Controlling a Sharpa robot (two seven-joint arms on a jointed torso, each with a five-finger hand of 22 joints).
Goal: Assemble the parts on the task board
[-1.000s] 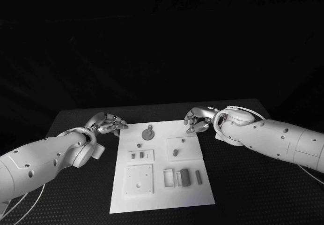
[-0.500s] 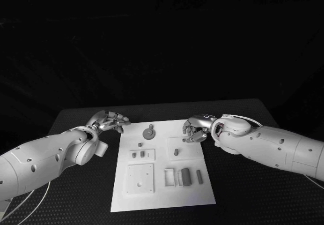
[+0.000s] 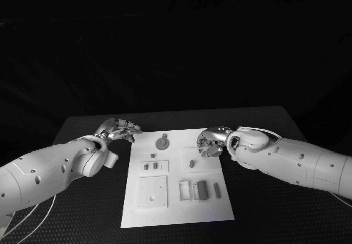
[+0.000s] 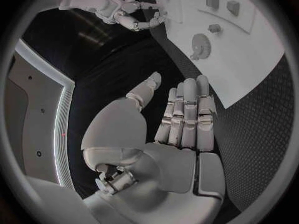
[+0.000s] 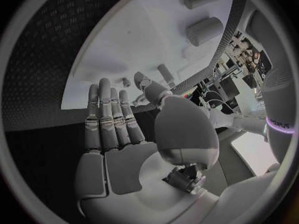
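Note:
The white task board [image 3: 176,203] lies in the middle of the black table. On it are a round toothed part [image 3: 160,144], two small blocks [image 3: 150,165], a short peg [image 3: 191,164] and several pieces lying flat at the near right. My left hand [image 3: 117,131] hovers just off the board's far left corner, fingers straight and holding nothing [image 4: 181,119]. My right hand [image 3: 211,141] is over the board's far right part, near the peg's raised square. Its fingers are partly curled and empty [image 5: 115,124]. The toothed part [image 4: 201,45] lies ahead of the left fingers.
Black textured table [image 3: 279,213] surrounds the board on all sides. A raised square plate with holes [image 3: 152,192] sits at the board's near left. Two rounded parts [image 5: 204,31] lie on the board beyond the right hand's fingertips.
My right hand has moved nearer to me and slightly in over the board's far right part. The left hand has barely shifted. The parts lie as before.

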